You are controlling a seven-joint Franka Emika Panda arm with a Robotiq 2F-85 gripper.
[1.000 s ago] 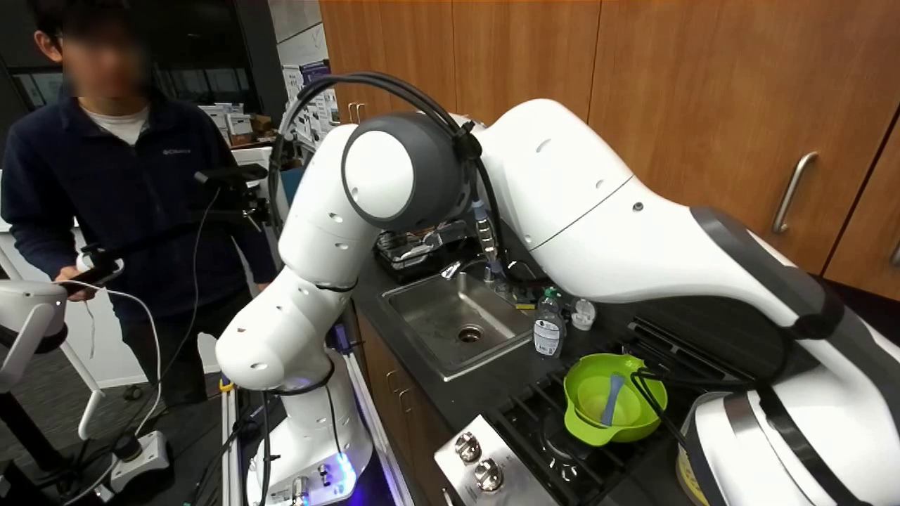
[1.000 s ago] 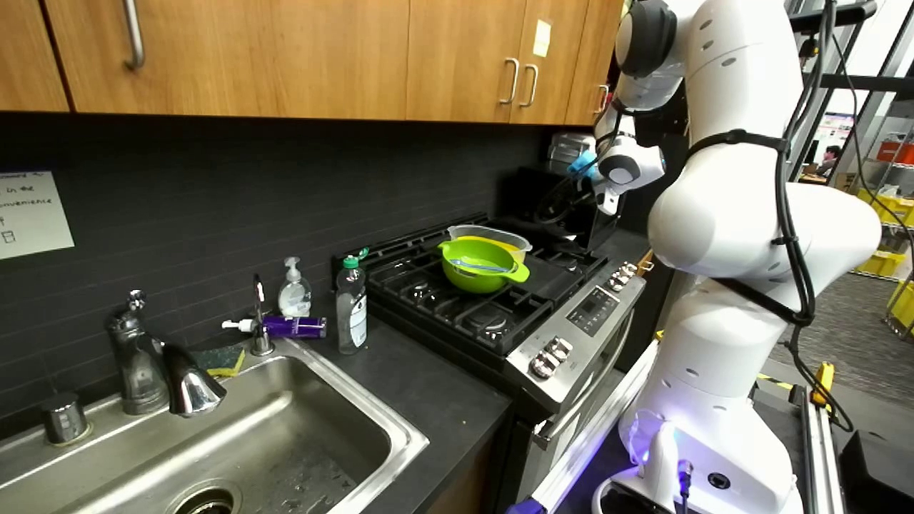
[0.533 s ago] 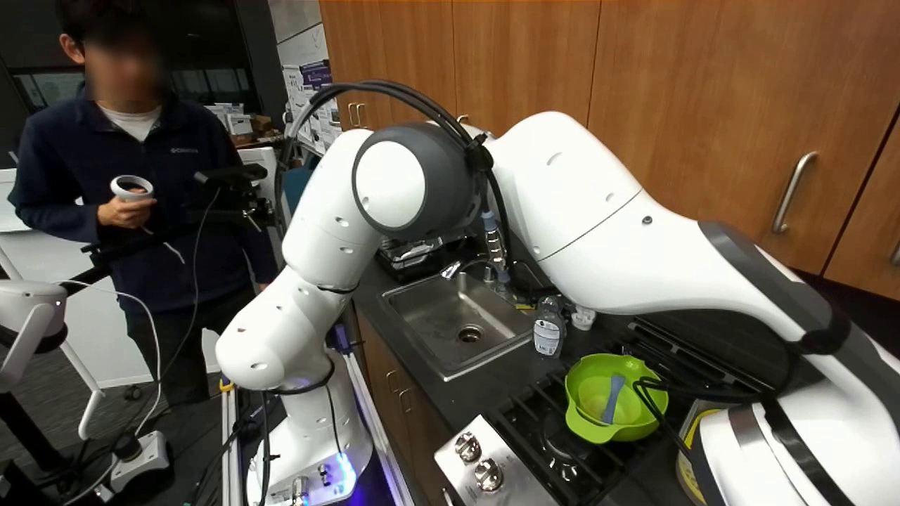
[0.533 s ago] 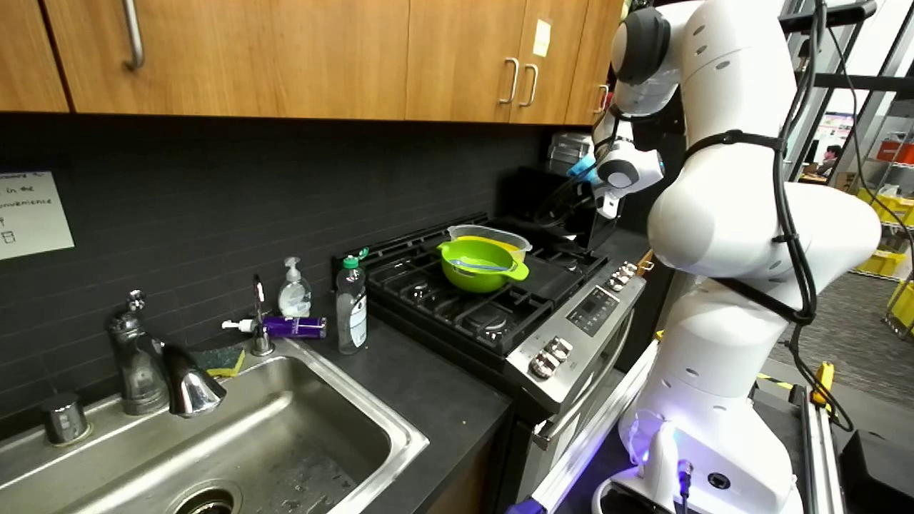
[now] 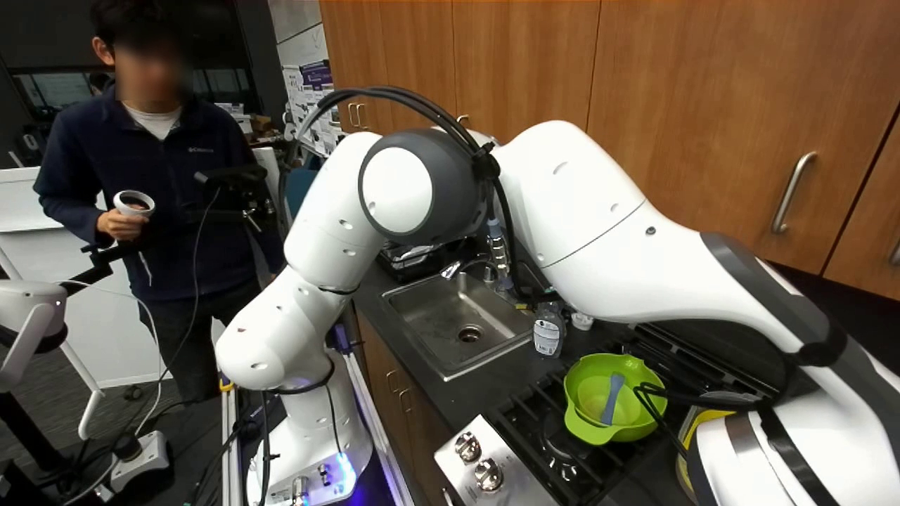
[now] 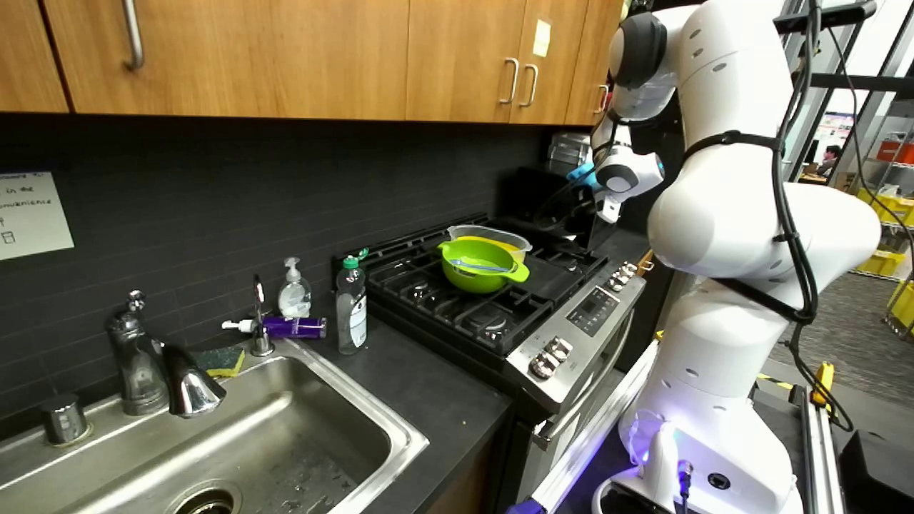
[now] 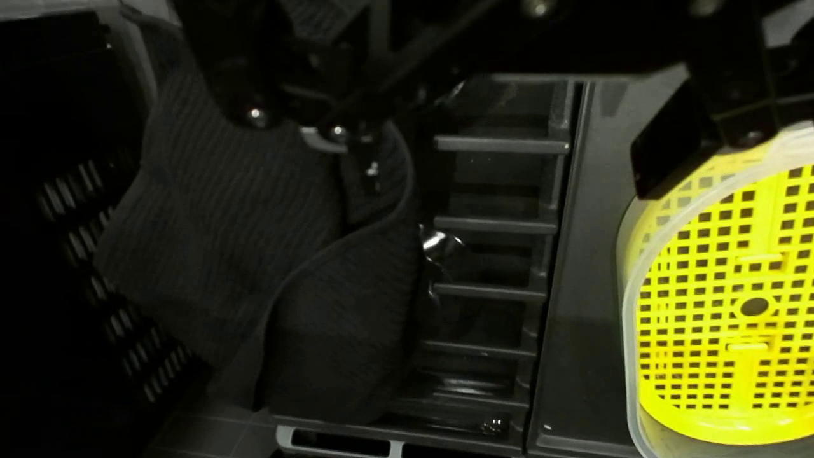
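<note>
My gripper point(image 7: 512, 168) comes in from the top of the wrist view. Its fingers stand wide apart with nothing between them. The right fingertip point(image 7: 671, 149) overlaps the rim of a clear container point(image 7: 631, 318) with a yellow perforated basket point(image 7: 699, 388) inside. The left finger is in front of a folded dark grey cloth point(image 7: 241, 203) lying over the stove grate; contact cannot be told. A green bowl point(image 5: 587, 430) with a blue utensil point(image 5: 612, 399) in it sits beside the container; it shows only in the exterior views. The gripper is hardly visible in the exterior views.
The stove point(image 6: 593, 307) has black grates. A sink point(image 6: 400, 428) with a faucet point(image 6: 189, 378) lies beside it. A dish soap bottle point(image 6: 351, 307) and a pump bottle point(image 6: 294, 289) stand between. Wooden cabinets point(image 6: 285, 57) hang above. A person point(image 5: 155, 161) stands behind the robot base.
The arm has come down slightly, with its elbow moving down and to the right in an exterior view. The person has shifted to the right and raised a white controller. The bowl has not moved.
</note>
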